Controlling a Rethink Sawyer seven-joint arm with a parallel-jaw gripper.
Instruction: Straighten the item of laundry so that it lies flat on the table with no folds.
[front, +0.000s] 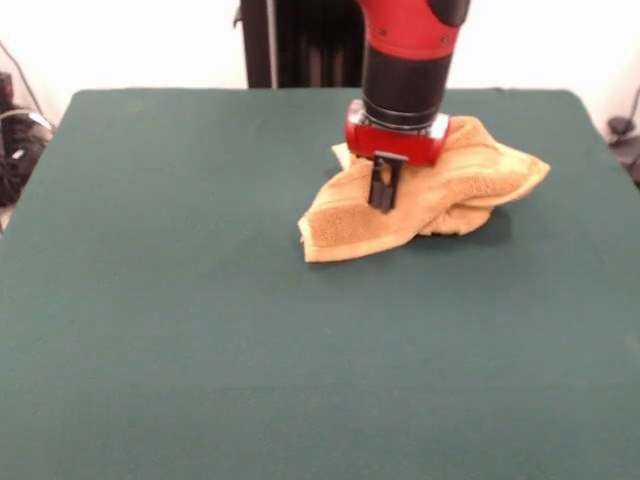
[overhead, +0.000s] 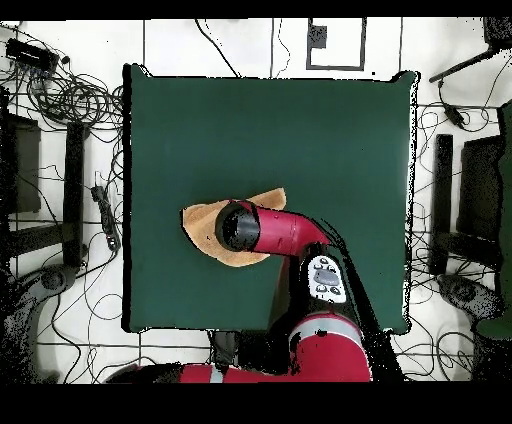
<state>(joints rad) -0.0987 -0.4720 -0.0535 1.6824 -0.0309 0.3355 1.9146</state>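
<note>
The orange-tan towel lies crumpled and folded on the far right part of the dark green table. One corner points toward the camera on the left and a bunched end lies on the right. My gripper comes straight down over the towel's middle, its black fingers close together just above the cloth. In the overhead view the towel shows on both sides of the red arm, which hides the gripper. No label shows, but a paler band runs along the towel's near left edge.
The red and black arm reaches from the base over the table to the towel. Cables and equipment lie on the floor around the table.
</note>
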